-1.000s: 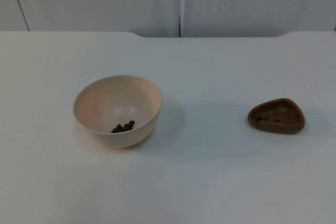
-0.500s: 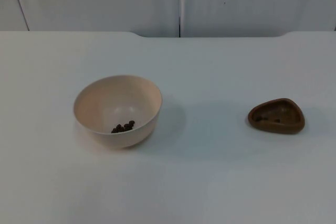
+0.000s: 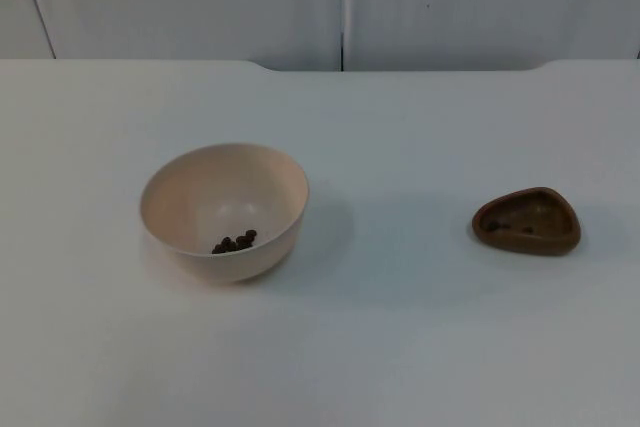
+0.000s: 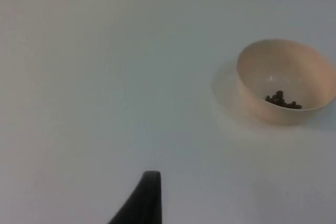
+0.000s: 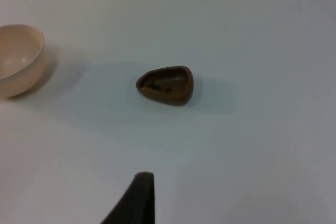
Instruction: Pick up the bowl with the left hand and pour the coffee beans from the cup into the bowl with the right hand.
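Nothing has shifted since the earlier top-view frames: bowl, cup and beans lie exactly where they did. Taking the cream bowl [image 3: 224, 211] as the landmark, it stands upright on the white table [image 3: 400, 347], with a small heap of dark coffee beans [image 3: 234, 241] lying inside it, low against the wall nearest the camera. The brown cup [image 3: 527, 221] (a shallow, rounded-triangle dish rather than a tall cup) sits on the table well apart from the bowl, off toward the right arm's side, upright, with a few dark specks inside that may be leftover beans. Beyond the bowl, the table ends at the grey partition wall [image 3: 200, 2].

The left gripper [image 4: 149, 195] hangs above bare table well away from the bowl, which stands ahead of it and toward the cup's side; one black fingertip is visible, holding nothing, and how wide the fingers stand cannot be told. The right gripper [image 5: 140, 195] likewise hovers over bare table, farther from the bowl than the cup is, with the cup ahead of it; one fingertip shows, nothing is held, and its opening cannot be told either.
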Available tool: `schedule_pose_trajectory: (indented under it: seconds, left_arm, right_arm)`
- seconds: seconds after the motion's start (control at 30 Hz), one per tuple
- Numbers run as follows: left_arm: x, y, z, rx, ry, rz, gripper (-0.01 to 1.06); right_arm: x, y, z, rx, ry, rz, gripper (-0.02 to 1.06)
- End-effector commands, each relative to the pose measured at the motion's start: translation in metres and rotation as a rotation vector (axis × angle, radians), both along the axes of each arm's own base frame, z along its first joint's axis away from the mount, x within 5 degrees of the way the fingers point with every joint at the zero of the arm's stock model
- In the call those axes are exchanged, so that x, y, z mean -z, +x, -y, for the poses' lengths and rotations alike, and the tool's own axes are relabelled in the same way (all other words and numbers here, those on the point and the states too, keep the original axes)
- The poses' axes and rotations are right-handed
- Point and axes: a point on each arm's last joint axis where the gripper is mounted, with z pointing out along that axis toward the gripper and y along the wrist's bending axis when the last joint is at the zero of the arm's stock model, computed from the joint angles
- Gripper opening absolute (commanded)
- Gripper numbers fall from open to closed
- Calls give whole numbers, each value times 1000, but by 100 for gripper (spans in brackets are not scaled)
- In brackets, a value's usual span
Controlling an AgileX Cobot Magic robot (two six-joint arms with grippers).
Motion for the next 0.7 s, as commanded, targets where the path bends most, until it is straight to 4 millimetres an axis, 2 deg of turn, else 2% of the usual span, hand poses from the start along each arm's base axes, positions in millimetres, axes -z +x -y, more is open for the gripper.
schedule_pose_trajectory:
  seconds: [0.0, 0.33, 0.67]
  left_arm:
    - [0, 0, 0, -18, -7, 13, 105]
    - [0, 1, 1, -70, -5, 13, 105]
    - [0, 1, 1, -70, -5, 13, 105]
  right_arm:
    - [1, 0, -1, 14, -4, 8, 105]
    - [1, 1, -1, 110, -4, 8, 105]
    - [1, 1, -1, 122, -4, 8, 105]
